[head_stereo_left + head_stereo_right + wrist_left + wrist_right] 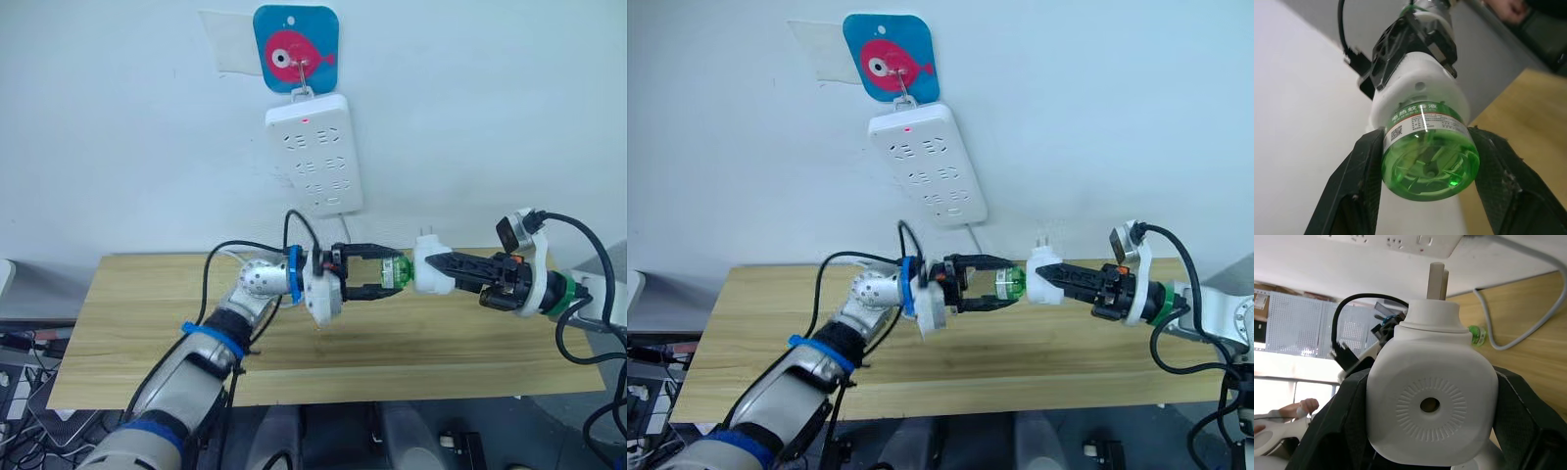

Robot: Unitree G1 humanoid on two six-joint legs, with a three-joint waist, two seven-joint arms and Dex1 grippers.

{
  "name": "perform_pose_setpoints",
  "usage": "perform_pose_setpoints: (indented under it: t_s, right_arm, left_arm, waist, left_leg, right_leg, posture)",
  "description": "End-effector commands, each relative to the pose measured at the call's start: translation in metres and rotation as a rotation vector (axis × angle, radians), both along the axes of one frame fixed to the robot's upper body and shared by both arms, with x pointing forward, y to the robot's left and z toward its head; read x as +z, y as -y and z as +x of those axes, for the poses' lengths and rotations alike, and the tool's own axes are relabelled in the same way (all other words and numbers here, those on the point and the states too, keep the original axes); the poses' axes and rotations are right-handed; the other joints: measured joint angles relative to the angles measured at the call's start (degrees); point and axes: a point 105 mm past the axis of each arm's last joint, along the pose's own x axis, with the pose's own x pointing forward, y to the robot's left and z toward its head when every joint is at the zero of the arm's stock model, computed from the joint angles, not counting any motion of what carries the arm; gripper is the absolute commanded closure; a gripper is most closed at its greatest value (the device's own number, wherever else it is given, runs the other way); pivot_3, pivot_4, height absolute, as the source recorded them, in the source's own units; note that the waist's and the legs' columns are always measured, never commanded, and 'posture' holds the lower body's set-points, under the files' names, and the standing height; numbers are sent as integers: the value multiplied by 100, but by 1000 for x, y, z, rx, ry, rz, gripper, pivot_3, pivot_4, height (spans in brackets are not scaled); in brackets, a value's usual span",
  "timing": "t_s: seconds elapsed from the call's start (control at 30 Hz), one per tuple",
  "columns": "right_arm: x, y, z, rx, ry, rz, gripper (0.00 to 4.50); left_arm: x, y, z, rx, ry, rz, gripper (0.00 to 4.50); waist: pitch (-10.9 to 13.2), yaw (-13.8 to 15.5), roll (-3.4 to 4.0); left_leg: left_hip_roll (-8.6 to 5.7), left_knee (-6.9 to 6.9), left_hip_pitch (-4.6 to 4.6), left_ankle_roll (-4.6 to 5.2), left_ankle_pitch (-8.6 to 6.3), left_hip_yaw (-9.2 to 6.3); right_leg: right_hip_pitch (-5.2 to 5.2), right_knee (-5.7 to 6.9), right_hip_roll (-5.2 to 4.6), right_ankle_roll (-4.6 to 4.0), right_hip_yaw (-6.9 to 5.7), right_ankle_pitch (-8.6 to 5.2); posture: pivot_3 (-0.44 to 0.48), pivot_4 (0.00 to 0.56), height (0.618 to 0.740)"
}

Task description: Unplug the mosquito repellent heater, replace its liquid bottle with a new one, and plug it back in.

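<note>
Above the worktop's rear edge: left end effector pinching green translucent liquid bottle, right end effector clamping small white rounded plastic heater; bottle swap apparently underway, twisting likely next.

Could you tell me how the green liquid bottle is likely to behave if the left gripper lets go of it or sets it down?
The green bottle looks round and smooth, so laid on its side on the wooden table it would probably roll. Its glossy clear wall may be slippery between the left gripper fingers. It seems small and partly filled, so likely light; it still sits in the white heater.
</note>
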Motion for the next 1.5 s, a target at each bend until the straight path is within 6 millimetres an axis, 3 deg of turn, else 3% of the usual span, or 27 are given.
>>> perform_pose_setpoints:
  t_s: [0.03,0.13,0.2,0.27,0.33,0.4,0.47,0.63,0.73,0.83,1.0,1.1,1.17,1.37,1.5]
  right_arm:
    - [15,-2,-13,80,41,28,1482]
    - [16,-4,-18,115,44,23,1482]
    - [17,-5,-20,127,46,22,1482]
    - [16,-7,-21,135,47,20,1482]
    - [15,-9,-21,138,48,18,1482]
    - [15,-11,-21,145,50,16,1482]
    - [15,-13,-22,150,54,18,1482]
    - [14,-10,-20,132,47,21,1482]
    - [13,-9,-21,131,44,22,1482]
    - [13,-6,-20,120,38,24,1482]
    - [12,2,-18,95,19,17,1482]
    - [12,5,-18,86,9,15,1482]
    - [11,6,-17,81,6,19,1482]
    - [12,5,-15,79,10,26,1482]
    - [12,4,-15,80,13,33,1482]
  left_arm:
    - [5,-5,-5,-125,-582,105,2238]
    - [12,-14,-12,-217,-1076,178,2238]
    - [18,-18,-18,-282,-1297,221,2238]
    - [19,-20,-12,-302,-1574,232,2238]
    - [16,-21,-12,-316,-1735,269,2238]
    - [10,-21,-17,-305,-1801,324,2238]
    - [8,-22,-20,-292,-1822,366,1505]
    - [15,-24,-19,-303,-1817,338,169]
    - [20,-26,-12,-266,-1752,286,47]
    - [32,-34,-3,-219,-1594,242,47]
    - [39,-54,-8,-172,-1245,350,47]
    - [38,-56,-3,-112,-793,364,47]
    - [39,-48,3,-70,-401,282,47]
    - [30,-43,-3,-47,261,125,47]
    - [32,-40,-4,-10,555,20,47]
  waist:
    - [0,-40,0]
    - [-1,-82,3]
    - [-1,-104,2]
    - [0,-132,2]
    - [1,-142,-1]
    - [2,-175,-1]
    - [2,-204,-2]
    - [3,-210,-3]
    - [3,-208,-3]
    - [3,-206,-4]
    - [3,-194,-3]
    - [2,-149,-2]
    - [1,-63,-1]
    - [3,102,-4]
    - [3,108,-4]
  left_leg:
    - [3,4,-5,0,0,-15]
    - [-1,5,-7,1,-1,-38]
    - [-3,6,-7,2,-1,-38]
    - [-5,5,-7,3,-2,-35]
    - [-10,10,-6,3,-2,-21]
    - [-13,11,-6,4,-2,2]
    - [-12,7,-4,2,-1,10]
    - [-8,8,11,1,0,29]
    - [-7,8,16,0,0,36]
    - [-6,6,16,-5,3,39]
    - [-4,-2,22,-21,12,47]
    - [-6,-5,23,-21,12,52]
    - [-5,-5,21,-22,12,53]
    - [-11,0,-3,-19,11,49]
    - [-13,3,-17,0,0,50]
  right_leg:
    - [0,-3,3,-1,-7,0]
    - [0,-1,12,-1,-13,0]
    - [0,-1,29,0,-18,0]
    - [0,0,33,1,-27,-1]
    - [1,4,34,2,-41,-1]
    - [1,7,37,4,-41,-3]
    - [-3,8,38,5,-35,-3]
    - [-5,24,37,5,-13,-3]
    - [-4,25,36,6,-7,-4]
    - [-5,23,35,6,-5,-4]
    - [-5,23,35,6,2,-4]
    - [-4,17,32,6,5,-4]
    - [-3,10,29,6,5,-3]
    - [-3,-24,20,21,-3,11]
    - [-3,-46,16,33,-7,23]
  posture:
    - [-43,279,740]
    - [-47,280,740]
    - [-47,280,740]
    - [-47,280,740]
    - [-45,286,740]
    - [-47,286,740]
    - [-47,286,740]
    - [-42,287,740]
    - [-44,287,740]
    - [-44,284,740]
    - [-44,284,740]
    - [-30,278,740]
    - [-24,274,740]
    - [-27,273,740]
    - [-27,271,740]
